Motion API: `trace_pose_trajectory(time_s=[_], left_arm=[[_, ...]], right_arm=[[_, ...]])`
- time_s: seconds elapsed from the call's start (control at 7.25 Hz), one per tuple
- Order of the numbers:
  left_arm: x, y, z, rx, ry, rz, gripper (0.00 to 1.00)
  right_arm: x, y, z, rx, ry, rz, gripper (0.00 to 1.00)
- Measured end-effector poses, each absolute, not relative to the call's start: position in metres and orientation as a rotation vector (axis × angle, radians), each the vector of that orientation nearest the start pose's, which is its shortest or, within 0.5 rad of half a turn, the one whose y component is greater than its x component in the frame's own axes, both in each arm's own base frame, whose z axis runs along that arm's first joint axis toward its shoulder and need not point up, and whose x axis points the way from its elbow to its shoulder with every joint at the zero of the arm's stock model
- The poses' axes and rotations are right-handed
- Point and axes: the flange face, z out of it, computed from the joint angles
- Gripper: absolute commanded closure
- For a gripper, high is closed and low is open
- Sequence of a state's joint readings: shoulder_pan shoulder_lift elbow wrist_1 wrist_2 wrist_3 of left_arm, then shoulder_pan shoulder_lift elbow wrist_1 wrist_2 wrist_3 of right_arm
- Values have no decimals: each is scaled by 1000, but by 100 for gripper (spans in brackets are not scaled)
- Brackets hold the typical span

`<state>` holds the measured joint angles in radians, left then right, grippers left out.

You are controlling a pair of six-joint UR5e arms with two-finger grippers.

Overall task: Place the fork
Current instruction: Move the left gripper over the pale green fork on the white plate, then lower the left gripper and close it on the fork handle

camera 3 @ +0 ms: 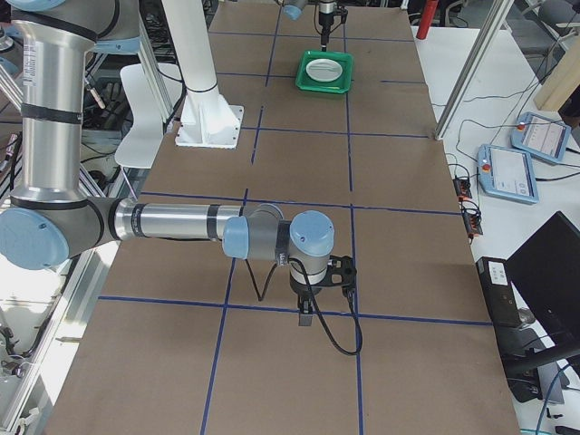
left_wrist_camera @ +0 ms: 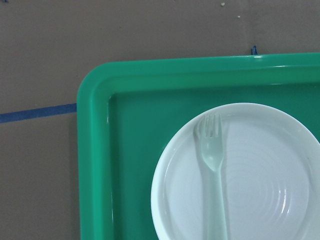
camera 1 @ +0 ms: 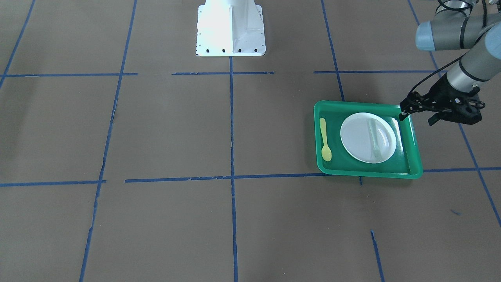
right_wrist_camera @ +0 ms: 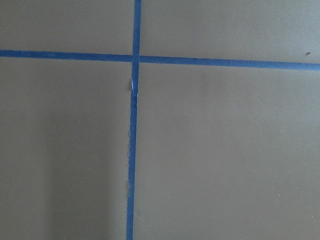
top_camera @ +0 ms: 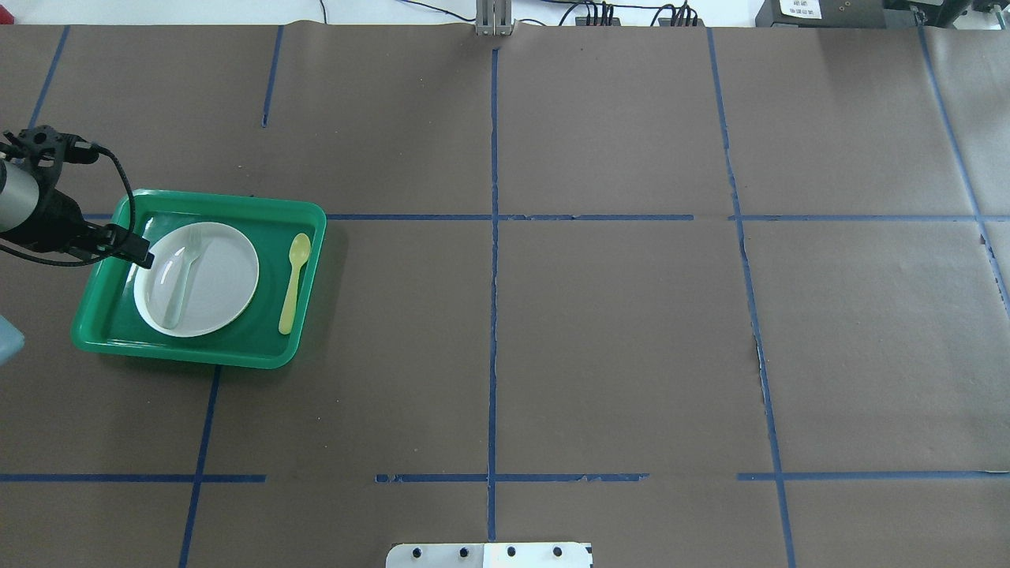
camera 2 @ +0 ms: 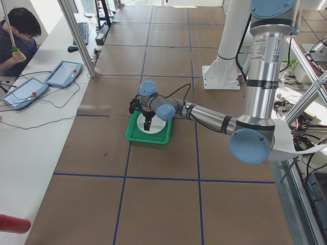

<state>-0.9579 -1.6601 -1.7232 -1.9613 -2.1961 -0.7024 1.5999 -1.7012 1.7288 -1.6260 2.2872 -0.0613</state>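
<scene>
Left of centre in the overhead view, a green tray (top_camera: 309, 237) of glossy plastic, rectangular with rounded corners and a raised rim, sits on matte brown paper gridded with blue tape (top_camera: 494, 315). On it lies a round white plate (top_camera: 229, 276), smooth, with faint concentric rings in the left wrist view. The fork (left_wrist_camera: 212, 165) lies flat on the plate, left of its centre in that view. It is pale, slightly translucent plastic with short tines, which point to the top of the frame. Its handle runs off the lower edge. A yellow plastic spoon (top_camera: 293, 280) lies on the tray floor just right of the plate, bowl toward the top.

The left gripper (camera 1: 417, 115), black and angular, hangs over the tray's edge at upper right in the front-facing view. Its two fingers stand apart and nothing is between them.

The right gripper (camera 3: 308, 315) shows only low in the right side view, pointing down near a tape crossing. How far its jaws stand apart cannot be told.
</scene>
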Motion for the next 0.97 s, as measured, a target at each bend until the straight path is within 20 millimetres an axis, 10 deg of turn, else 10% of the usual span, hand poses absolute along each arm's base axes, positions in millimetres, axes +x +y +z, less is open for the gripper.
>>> trace_pose_trajectory(time_s=[0.97], left_arm=[[316, -479, 509, 42, 834, 148, 13]], right_arm=[[81, -432, 651, 6, -717, -21, 0]])
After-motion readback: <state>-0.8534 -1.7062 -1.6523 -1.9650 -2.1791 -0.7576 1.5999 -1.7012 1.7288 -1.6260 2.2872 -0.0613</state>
